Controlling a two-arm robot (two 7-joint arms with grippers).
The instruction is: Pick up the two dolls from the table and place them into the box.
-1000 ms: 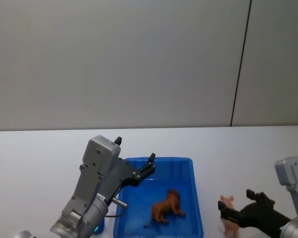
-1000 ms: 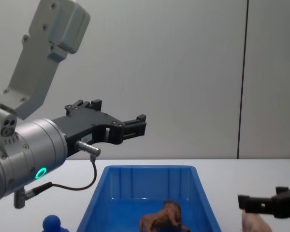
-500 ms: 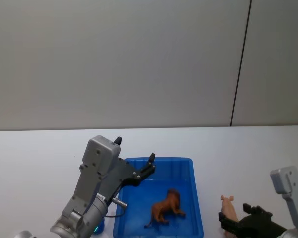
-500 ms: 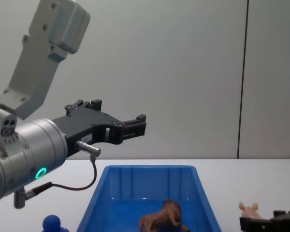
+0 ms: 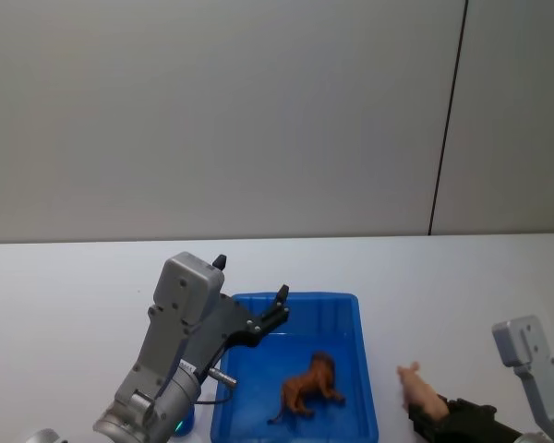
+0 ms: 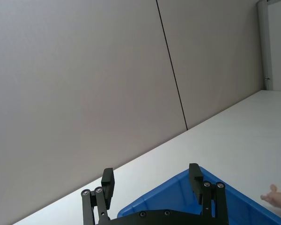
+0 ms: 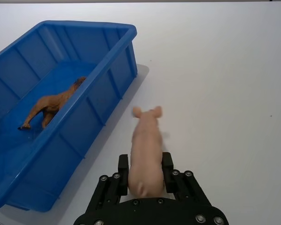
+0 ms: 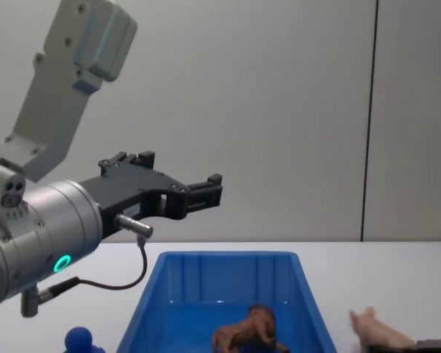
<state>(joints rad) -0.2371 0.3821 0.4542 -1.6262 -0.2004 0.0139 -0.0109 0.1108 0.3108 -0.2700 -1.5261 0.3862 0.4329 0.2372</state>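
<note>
From the head view, my left gripper [image 5: 250,277] hung over the far left corner of the box [image 5: 362,365], which sat on the white table [image 5: 74,286] in front of me. The brown lion doll [image 5: 309,386] lay inside the box, toward its near right part. To the right of the box, apart from its wall, was the pink pig doll [image 5: 417,392], with my right gripper [image 5: 434,420] coming in from the near right at its rear end.

In the left wrist view my two black fingers [image 6: 107,180] stood spread wide with nothing between them. The box's blue rim showed beyond them, and the pig's snout showed farther off to one side.

In the right wrist view my fingers [image 7: 123,164] sat against either side of the pig's hindquarters, gripping it. Its head pointed away from me, and it was alongside the box wall without touching it. I could not tell whether its feet were on the table. The lion lay on the box floor.

From the chest view, my left gripper was held well above the box's left rim, against the grey wall [image 8: 279,110]. The lion stood low in the box, and the pig showed just right of the box. A small blue knob [image 8: 81,340] sat on the table left of the box.
</note>
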